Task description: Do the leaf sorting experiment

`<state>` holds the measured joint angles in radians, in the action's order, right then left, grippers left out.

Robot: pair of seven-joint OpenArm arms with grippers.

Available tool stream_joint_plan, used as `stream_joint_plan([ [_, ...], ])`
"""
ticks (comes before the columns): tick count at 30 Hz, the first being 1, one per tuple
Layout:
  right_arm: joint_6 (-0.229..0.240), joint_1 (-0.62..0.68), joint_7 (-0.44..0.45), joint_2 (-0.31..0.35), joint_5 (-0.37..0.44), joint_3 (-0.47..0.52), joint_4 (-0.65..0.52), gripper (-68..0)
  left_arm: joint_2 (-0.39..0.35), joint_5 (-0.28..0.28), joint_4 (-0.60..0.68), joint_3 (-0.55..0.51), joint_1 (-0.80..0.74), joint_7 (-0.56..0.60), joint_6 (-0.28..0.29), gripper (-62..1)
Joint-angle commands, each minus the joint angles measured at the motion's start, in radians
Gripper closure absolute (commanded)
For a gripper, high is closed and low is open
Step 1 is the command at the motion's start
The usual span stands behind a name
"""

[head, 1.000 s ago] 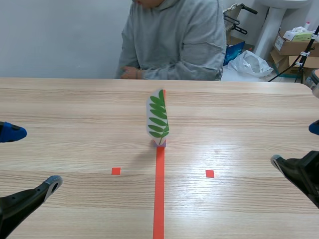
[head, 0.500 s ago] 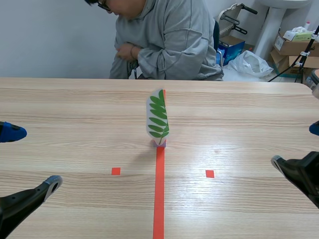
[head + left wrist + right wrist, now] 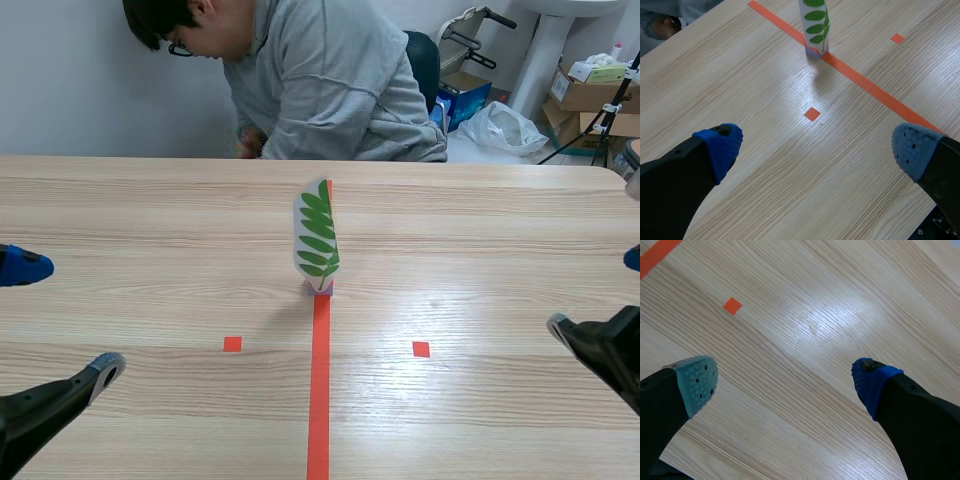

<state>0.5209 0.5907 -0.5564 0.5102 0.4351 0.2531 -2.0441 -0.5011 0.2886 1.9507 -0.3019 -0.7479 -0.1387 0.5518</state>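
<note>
A white card printed with a green fern-like leaf [image 3: 317, 238] stands upright in a small pink holder on the orange centre line, mid-table. The left wrist view shows the same leaf card [image 3: 815, 22] well ahead of my left gripper [image 3: 815, 142], whose blue-padded fingers stand wide apart with only bare table between them. In the scene view my left gripper [image 3: 35, 320] sits low at the near left edge. My right gripper [image 3: 785, 377] is open too, over bare wood, and my right gripper [image 3: 600, 300] is at the near right edge in the scene view. The card does not appear in the right wrist view.
A person in a grey hoodie [image 3: 320, 80] sits across the table, bent down toward the left. Boxes [image 3: 590, 90] and a white plastic bag [image 3: 500, 125] lie on the floor beyond the far right corner.
The person has leaned down and to the left, their head coming into view. Both grippers and the leaf card have stayed put.
</note>
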Motion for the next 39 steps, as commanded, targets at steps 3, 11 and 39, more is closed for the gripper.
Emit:
stream_joint_plan([
  [3,0.000,-0.012,-0.005,0.011,-0.022,0.001,-0.001,-54.7,0.008,0.007,0.020,-0.001,0.001,0.014,-0.003,-62.3],
  [11,0.002,-0.053,-0.034,0.013,-0.023,0.001,0.000,-54.7,0.008,0.007,0.020,-0.001,0.001,0.014,-0.003,-62.3],
  [39,0.225,-0.906,0.311,-0.085,-0.213,-0.657,0.792,-54.7,0.141,0.008,0.020,-0.002,0.000,0.007,-0.003,-62.3],
])
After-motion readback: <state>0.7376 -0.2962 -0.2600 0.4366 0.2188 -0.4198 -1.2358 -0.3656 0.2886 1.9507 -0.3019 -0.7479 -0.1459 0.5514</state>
